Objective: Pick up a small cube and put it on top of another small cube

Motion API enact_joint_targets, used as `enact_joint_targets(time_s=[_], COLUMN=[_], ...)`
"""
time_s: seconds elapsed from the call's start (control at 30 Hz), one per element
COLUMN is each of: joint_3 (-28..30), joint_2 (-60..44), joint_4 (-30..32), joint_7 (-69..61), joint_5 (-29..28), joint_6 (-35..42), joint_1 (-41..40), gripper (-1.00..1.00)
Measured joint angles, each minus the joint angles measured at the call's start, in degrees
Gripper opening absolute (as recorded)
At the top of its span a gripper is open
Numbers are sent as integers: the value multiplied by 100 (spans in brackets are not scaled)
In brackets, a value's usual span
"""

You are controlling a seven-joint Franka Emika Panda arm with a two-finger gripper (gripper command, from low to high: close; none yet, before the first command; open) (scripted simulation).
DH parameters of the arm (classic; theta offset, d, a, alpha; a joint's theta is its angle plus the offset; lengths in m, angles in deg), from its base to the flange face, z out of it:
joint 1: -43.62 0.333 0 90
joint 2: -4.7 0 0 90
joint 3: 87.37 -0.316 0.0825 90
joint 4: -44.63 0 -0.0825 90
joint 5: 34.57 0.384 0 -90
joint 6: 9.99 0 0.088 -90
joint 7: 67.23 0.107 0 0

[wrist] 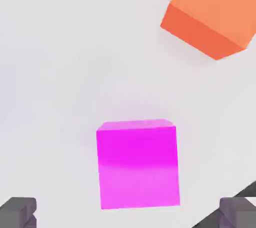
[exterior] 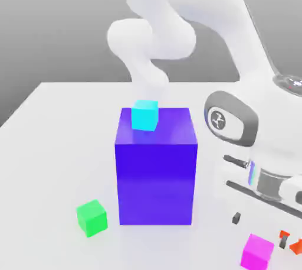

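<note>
While resting on the white bench at the exterior view's near right, small plain magenta cube not yet lifted; jaws spread, still well above it; grasping and stacking remain.

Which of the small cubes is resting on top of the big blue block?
The cyan cube. It sits on the top face of the big blue block, while the green cube and the magenta cube lie on the table.
</note>
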Motion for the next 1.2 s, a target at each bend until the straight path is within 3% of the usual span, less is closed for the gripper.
enact_joint_targets(time_s=[0.07,0.1,0.33,0.5,1.2], joint_3=[318,449,454,-142,789], joint_2=[-380,-555,-585,220,1553], joint_4=[-115,-168,-179,69,137], joint_7=[204,313,339,-163,1015], joint_5=[-324,-476,-522,182,-1499], joint_6=[-258,-372,-369,171,1924], joint_1=[251,347,347,-121,264], gripper=[0,-100,-100,-100,-100])
